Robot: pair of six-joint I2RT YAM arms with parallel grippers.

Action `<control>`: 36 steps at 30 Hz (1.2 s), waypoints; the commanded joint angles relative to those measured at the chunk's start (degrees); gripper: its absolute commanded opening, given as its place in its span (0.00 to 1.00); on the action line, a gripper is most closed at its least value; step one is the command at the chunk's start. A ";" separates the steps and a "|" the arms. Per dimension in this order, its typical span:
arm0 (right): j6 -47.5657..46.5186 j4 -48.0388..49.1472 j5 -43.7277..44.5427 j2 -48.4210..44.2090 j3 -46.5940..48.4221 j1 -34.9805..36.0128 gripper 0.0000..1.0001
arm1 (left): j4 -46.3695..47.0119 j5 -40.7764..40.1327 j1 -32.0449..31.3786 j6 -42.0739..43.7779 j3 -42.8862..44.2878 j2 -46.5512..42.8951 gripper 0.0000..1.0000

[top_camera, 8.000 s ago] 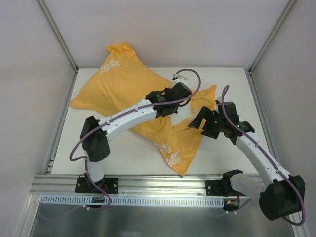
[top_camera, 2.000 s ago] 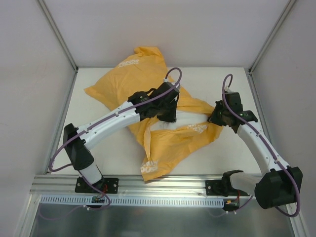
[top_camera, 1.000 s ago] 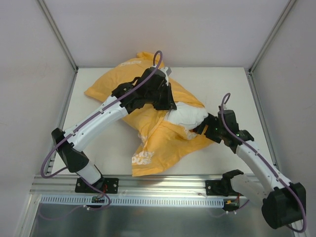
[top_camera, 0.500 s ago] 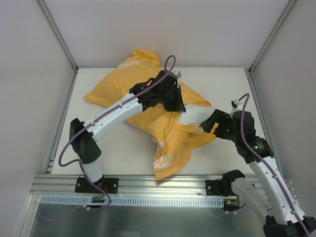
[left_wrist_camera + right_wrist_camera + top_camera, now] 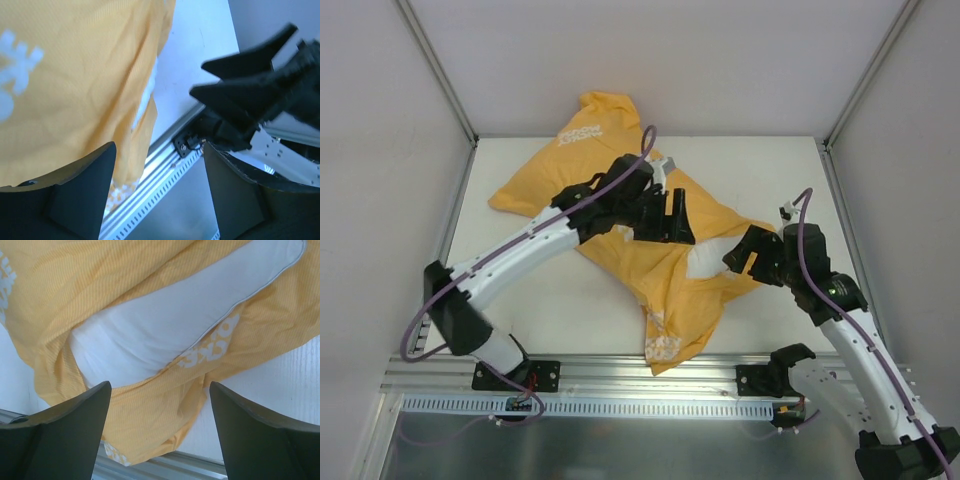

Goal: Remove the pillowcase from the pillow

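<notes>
A white table [image 5: 540, 290], seen from above, holds an orange pillowcase [image 5: 655, 280]. It is crumpled and lies on a slant from the far left toward the near edge. White logos [image 5: 580, 135] show at its far end and at its near tip. A small patch of the white pillow [image 5: 706, 262] peeks out on the cloth's right side. The rest of the pillow is covered.

The left arm [image 5: 520, 255] reaches across the pillowcase, and the left gripper [image 5: 672, 215] sits over the middle of the cloth. From above I cannot tell whether it touches the fabric. In the left wrist view its fingers [image 5: 75, 195] stand wide apart with nothing between them. Beyond them, orange cloth fills the upper left, and bare table and the metal rail [image 5: 160, 185] at the near edge lie to the right. The right gripper appears there as a dark, blurred shape at the upper right.

The right gripper [image 5: 750, 255] is just beside the pillowcase's right edge, pointing at the exposed pillow. In the right wrist view its fingers [image 5: 55, 430] are also spread wide and hold nothing. Past them the pillow bulges out of the pillowcase's opening, with orange cloth above and below it and a logo on the lower flap.
</notes>
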 commanded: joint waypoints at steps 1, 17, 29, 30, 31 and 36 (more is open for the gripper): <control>-0.84 0.81 -1.65 1.72 0.25 1.51 0.84 | 0.48 -2.35 -1.74 -0.05 -9.22 -12.36 0.69; 1.70 7.05 3.18 16.65 1.93 16.37 0.65 | 2.59 -15.98 -14.31 -13.68 -31.83 -17.41 0.86; 8.65 9.51 3.18 13.41 -6.07 24.28 0.54 | 4.70 -15.64 -9.74 -10.79 -27.17 -11.00 0.95; 8.91 9.69 3.18 13.85 -7.03 25.16 0.52 | 4.96 -15.64 -9.22 -10.69 -26.74 -9.60 0.95; 9.09 9.86 3.18 14.03 -7.57 25.69 0.52 | 5.05 -15.64 -8.78 -10.52 -26.12 -9.06 0.95; 11.46 10.83 5.37 13.51 -12.30 28.41 0.51 | 7.15 -12.65 -6.23 -10.08 -25.50 -7.30 0.91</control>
